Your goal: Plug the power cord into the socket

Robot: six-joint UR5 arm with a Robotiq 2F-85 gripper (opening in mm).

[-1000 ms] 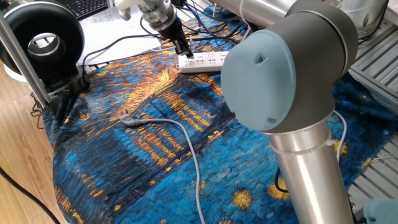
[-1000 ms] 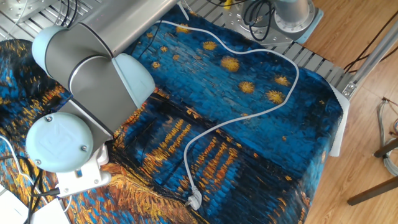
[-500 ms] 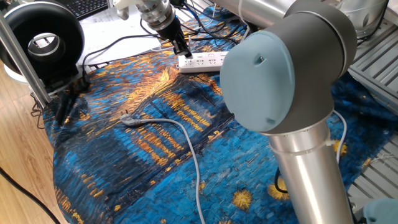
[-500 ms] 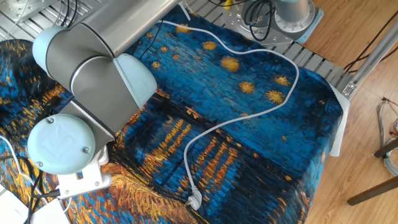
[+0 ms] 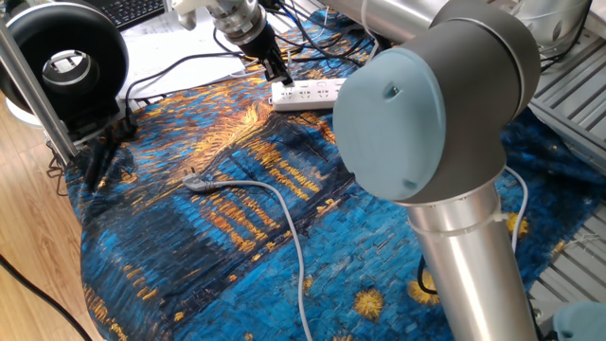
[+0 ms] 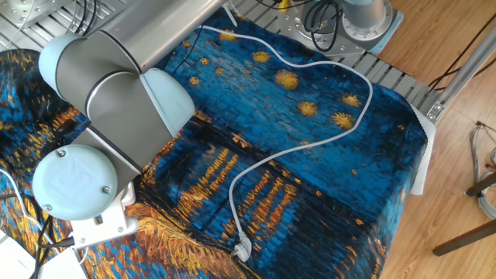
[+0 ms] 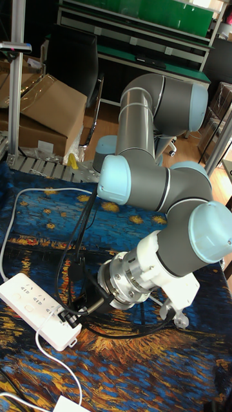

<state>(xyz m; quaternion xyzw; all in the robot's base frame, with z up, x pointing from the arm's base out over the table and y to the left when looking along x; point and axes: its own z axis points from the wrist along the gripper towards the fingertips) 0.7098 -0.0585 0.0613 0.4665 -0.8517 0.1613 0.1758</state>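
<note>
The socket, a long white power strip, lies at the far edge of the blue painted cloth. It also shows in the tall fixed view and, partly under the arm, in the other fixed view. My gripper points down at the strip's end outlet, its dark fingers close together. They look shut on the plug of the power cord, which is mostly hidden by them. The cord's thin white cable trails from the fingertips toward the back.
A thicker grey cable with a grey plug lies loose across the cloth. Black cables run to the gripper. A black round fan stands at the left. The arm's large elbow blocks the near right.
The gripper has stayed still over the strip's end. The loose grey cable lies as before.
</note>
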